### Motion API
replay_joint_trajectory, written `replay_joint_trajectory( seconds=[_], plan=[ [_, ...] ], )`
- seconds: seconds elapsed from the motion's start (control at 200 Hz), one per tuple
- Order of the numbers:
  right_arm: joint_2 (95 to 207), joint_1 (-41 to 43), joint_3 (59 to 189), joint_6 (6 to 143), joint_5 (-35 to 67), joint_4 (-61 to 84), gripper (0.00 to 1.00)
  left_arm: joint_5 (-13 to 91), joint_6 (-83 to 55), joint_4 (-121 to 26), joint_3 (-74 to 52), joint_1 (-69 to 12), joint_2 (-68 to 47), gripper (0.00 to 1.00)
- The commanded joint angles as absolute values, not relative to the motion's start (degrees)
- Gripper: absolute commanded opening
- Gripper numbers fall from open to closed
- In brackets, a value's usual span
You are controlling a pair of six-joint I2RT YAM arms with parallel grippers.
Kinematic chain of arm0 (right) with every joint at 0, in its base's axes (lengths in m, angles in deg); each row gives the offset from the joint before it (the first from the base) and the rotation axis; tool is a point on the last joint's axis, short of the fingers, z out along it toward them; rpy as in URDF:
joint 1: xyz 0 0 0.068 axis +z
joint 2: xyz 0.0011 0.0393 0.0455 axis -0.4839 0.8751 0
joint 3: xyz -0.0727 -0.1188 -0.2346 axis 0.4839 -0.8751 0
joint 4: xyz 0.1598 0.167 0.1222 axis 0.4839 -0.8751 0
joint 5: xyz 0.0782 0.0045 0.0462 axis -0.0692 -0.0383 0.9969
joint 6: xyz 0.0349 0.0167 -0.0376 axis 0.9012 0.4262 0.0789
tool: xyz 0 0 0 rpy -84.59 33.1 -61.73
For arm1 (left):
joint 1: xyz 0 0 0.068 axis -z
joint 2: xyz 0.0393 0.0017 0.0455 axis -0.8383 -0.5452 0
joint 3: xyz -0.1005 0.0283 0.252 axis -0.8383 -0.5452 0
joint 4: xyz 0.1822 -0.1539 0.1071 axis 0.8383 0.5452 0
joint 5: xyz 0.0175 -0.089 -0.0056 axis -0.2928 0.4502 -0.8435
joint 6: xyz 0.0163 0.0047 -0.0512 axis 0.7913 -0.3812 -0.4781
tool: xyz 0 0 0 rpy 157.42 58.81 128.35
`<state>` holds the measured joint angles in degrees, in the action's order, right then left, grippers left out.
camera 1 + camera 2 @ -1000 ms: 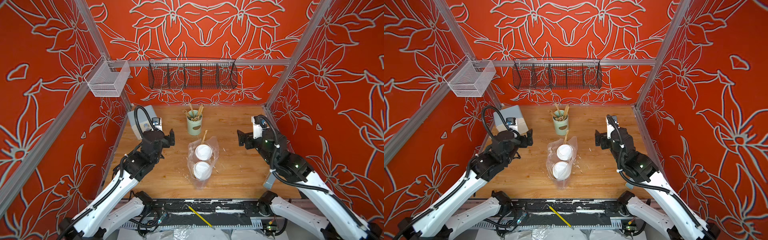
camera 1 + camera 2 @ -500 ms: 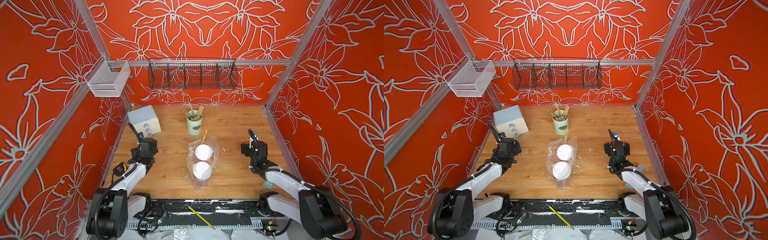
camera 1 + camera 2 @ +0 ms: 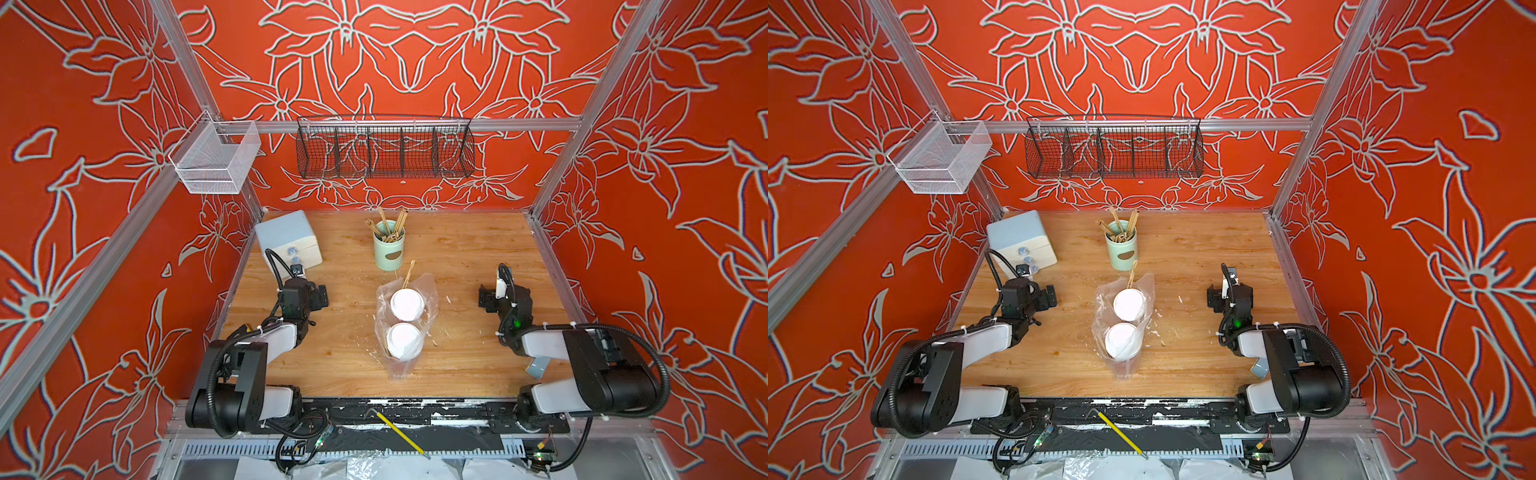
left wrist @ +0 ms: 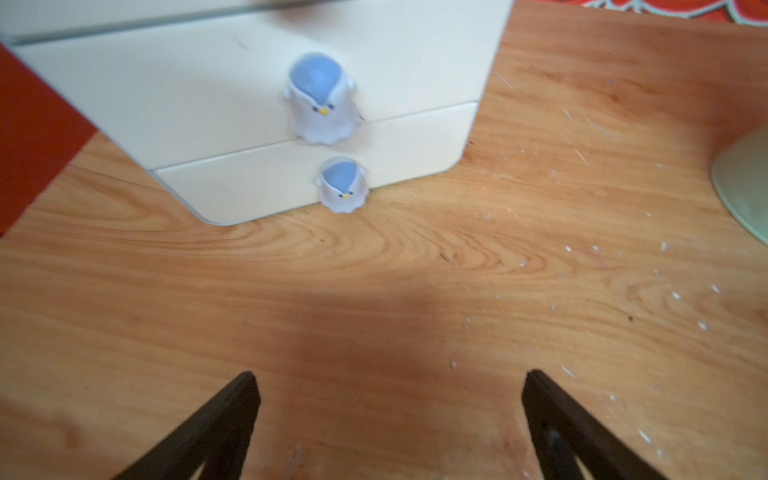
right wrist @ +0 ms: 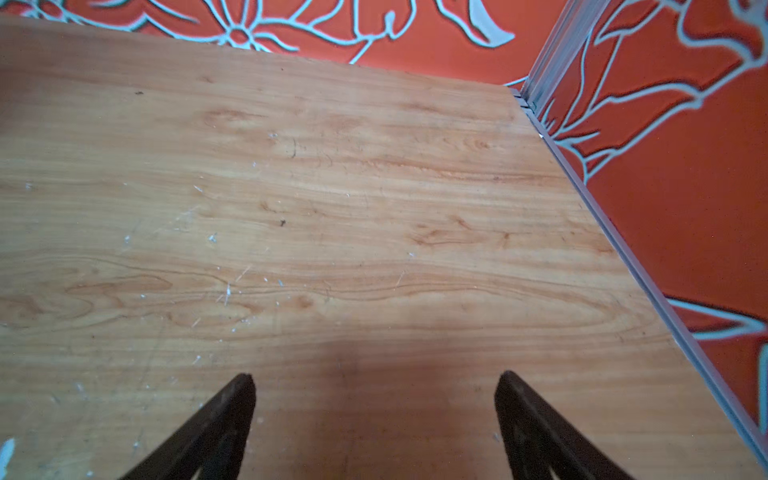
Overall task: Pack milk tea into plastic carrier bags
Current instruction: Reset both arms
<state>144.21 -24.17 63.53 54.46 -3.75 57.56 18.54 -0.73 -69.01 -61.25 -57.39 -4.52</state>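
2 milk tea cups, far lid [image 3: 407, 303] and near lid [image 3: 404, 340], stand upright close together inside the clear carrier bag [image 3: 399, 370]. Its film rises loosely around them, mouth up. From above only the white dome lids show.

The bag sits on the wooden table [image 3: 457, 249] between the 2 grippers, well apart from both.

- The left gripper [image 4: 388, 376] has its jaws wide apart and empty over bare wood. The white drawer box [image 4: 374, 62] with penguin knobs [image 4: 320, 99] is just ahead.
- The right gripper [image 5: 374, 376] is the same: jaws wide apart, empty, only bare wood ahead.
- The green stick holder [image 3: 388, 251] stands beyond the bag.

My read: loading is done, and both arms sit folded at their bases. If anything's left, it's gathering the handles. That needs both grippers at the bag mouth, pinching thin film without tipping the cups. I can't make out the handles.
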Motion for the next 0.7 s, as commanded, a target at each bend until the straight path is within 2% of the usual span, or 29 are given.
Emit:
replay_joint_trajectory(
  seconds=[0.0, 0.225, 0.34, 0.696],
  plan=[
    [144.07, -25.51, 65.21, 54.09, 1.17, 58.45, 0.97, 23.01, 1.75, -71.40, -60.01, -57.80, -5.00, 0.97],
    [143.73, -25.64, 65.53, 54.25, 0.67, 57.11, 0.97, 23.14, 1.77, -71.88, -60.54, -57.89, -4.49, 0.97],
    [143.83, -25.73, 66.28, 56.51, -3.95, 55.65, 0.97, 23.14, 1.77, -71.84, -60.46, -57.85, -4.61, 0.97],
    [143.91, -25.87, 66.37, 56.55, -3.85, 55.69, 0.97, 23.22, 1.77, -71.52, -60.06, -57.84, -5.04, 0.97]
  ],
)
